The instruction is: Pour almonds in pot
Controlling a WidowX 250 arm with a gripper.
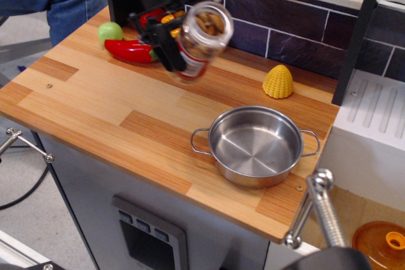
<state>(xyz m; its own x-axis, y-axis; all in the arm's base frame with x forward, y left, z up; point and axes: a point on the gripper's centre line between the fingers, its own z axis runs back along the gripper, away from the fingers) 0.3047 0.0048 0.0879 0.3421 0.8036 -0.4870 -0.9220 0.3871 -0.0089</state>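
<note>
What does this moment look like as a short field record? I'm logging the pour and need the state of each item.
gripper: shut on the jar, holding it off the counter
almond jar: tilted, open mouth toward the camera and right, almonds visible inside
pot: upright on the counter, empty, nearer the front-right than the jar
jar versus pot: jar is up and left of the pot, not above it
yellow toy corn: on the counter behind the pot
red pepper: lying behind the gripper
green fruit: beside the pepper
</note>
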